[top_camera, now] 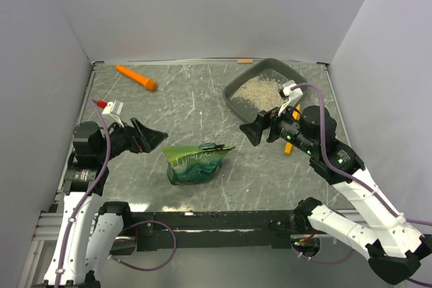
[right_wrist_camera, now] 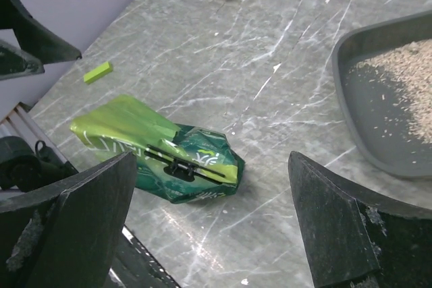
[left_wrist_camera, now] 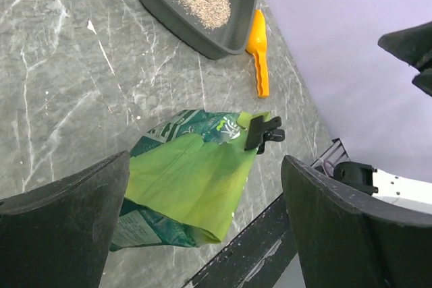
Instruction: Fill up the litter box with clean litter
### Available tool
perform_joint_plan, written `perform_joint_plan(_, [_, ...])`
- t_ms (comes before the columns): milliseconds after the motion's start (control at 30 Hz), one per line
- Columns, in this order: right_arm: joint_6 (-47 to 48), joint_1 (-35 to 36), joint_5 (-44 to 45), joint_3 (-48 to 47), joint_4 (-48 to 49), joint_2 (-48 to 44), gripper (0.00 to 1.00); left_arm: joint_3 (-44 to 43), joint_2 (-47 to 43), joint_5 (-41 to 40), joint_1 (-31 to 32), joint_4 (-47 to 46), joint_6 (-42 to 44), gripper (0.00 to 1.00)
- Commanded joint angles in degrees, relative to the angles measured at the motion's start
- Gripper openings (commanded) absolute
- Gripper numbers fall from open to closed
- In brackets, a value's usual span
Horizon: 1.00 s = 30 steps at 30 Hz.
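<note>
Green glossy plastic bag (top_camera: 196, 164), top pinched by a black clip (top_camera: 212, 146) (sealed, so nothing spills), lies between both jaw pairs, open tabletop (top_camera: 196, 106) around it. Left gripper (top_camera: 154, 141), right gripper (top_camera: 248, 134): spread wide, empty. Dark grey plastic litter box (top_camera: 235, 92), just beside the right jaws, holds pale granular clean litter (top_camera: 263, 88), part-filled.

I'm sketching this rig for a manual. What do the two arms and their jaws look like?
Both the left arm and right arm have white lower links, black upper joints and wrists, and a purple cable running along each. The jaws are wide, black, wedge-shaped plates, scuffed pale on the right arm.
</note>
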State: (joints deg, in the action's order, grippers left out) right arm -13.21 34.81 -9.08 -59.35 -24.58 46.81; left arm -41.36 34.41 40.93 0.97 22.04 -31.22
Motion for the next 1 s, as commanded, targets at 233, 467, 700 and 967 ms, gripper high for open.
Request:
perform_joint_plan(233, [6.27,0.7,-4.03,-1.02,3.75,0.03,1.0,1.1,-3.2,-8.05,0.08,-3.06,0.8,0.97])
perform_joint_plan(467, [12.76,3.59,-7.44,-6.73,0.5,6.1,0.99,3.13,-6.46,-7.53,0.08,-3.15,2.74,0.97])
perform_joint_plan(700, [25.58,13.43,-4.99,-12.8,-9.33,15.5,1.0,3.49,-7.35,-9.02,0.08,-2.18,4.06,0.97])
perform_joint_plan(967, [40.26,23.55,5.12,-9.73,-13.57,22.54,1.0,3.83,-8.66,-11.31,0.17,-2.97,4.59,0.97])
